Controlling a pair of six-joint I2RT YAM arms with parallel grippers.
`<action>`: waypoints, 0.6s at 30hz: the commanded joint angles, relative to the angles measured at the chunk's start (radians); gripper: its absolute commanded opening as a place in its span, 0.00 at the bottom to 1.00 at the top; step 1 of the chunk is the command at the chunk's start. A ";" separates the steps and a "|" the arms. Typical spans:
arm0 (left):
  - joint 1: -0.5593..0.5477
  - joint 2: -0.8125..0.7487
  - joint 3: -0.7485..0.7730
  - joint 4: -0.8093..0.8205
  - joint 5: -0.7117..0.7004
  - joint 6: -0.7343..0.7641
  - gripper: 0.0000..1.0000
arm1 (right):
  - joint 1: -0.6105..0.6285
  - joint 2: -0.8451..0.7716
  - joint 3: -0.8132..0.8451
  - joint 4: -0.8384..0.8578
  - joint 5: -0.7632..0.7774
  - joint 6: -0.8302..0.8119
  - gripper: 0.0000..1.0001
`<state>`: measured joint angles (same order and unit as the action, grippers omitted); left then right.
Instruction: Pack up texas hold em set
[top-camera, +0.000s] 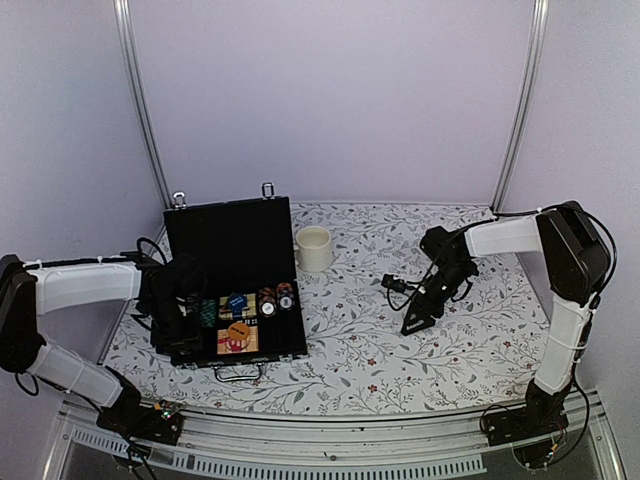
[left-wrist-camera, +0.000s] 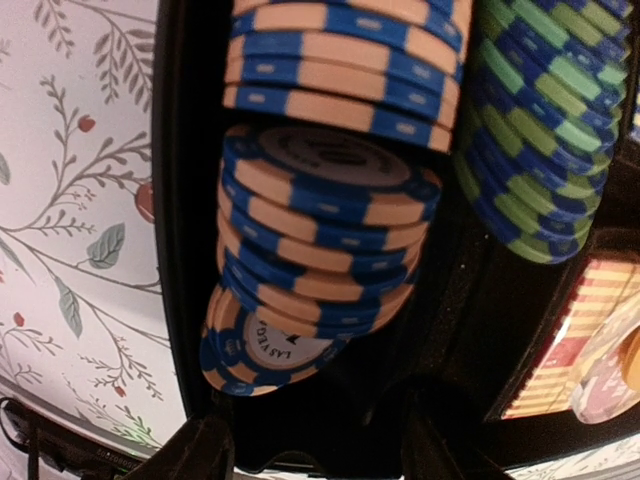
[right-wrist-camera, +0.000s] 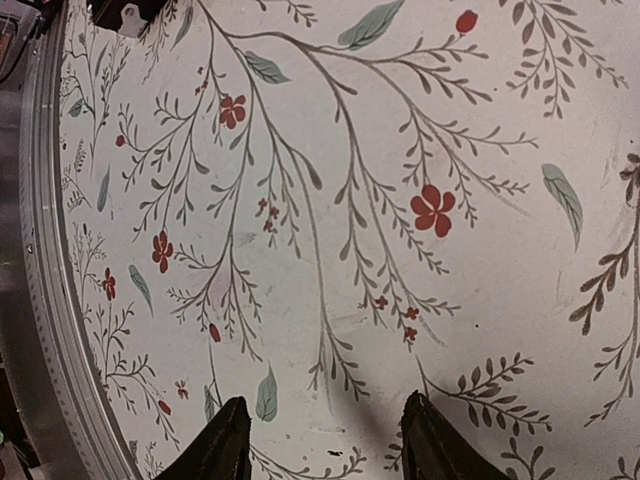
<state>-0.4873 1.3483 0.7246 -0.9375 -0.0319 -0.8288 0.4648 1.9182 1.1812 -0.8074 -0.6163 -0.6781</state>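
Table: covered in a floral cloth, it carried the whole set at its left side.
Case: a black briefcase-style case lay open at the left, lid upright at the far side, handle toward the near edge.
Mug: a cream mug stood just beside the lid's right edge, outside the case.
Right gripper: spread and pinching nothing, it hung over bare cloth well apart from the case.
Left gripper: reaching into the left end of the tray with its fingers parted, nothing visibly between them.
Blue-and-orange chips: a row on edge in the leftmost slot, just beyond the fingertips; the nearest chips leaned loose and askew.
Green-and-blue chips: a neat row in the next slot to the right.
Card deck: a red-striped face showed in the neighbouring compartment, with something round on top that was too blurred to name.
Step in hand: seating the blue-and-orange row, by the look of it.
Next move: probably nudging the tilted chips square so the lid could shut flat, then clearing the left arm from the tray.
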 joint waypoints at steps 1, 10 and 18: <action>0.014 0.026 -0.034 0.071 0.020 -0.020 0.58 | 0.010 0.015 0.020 -0.014 -0.025 -0.017 0.45; 0.012 0.026 0.064 0.120 -0.028 -0.007 0.57 | 0.012 0.022 0.020 -0.017 -0.025 -0.017 0.44; 0.012 0.068 0.093 0.137 -0.030 0.023 0.56 | 0.014 0.030 0.020 -0.019 -0.023 -0.017 0.44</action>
<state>-0.4850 1.3800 0.7948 -0.8894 -0.0452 -0.8356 0.4717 1.9320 1.1824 -0.8135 -0.6189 -0.6785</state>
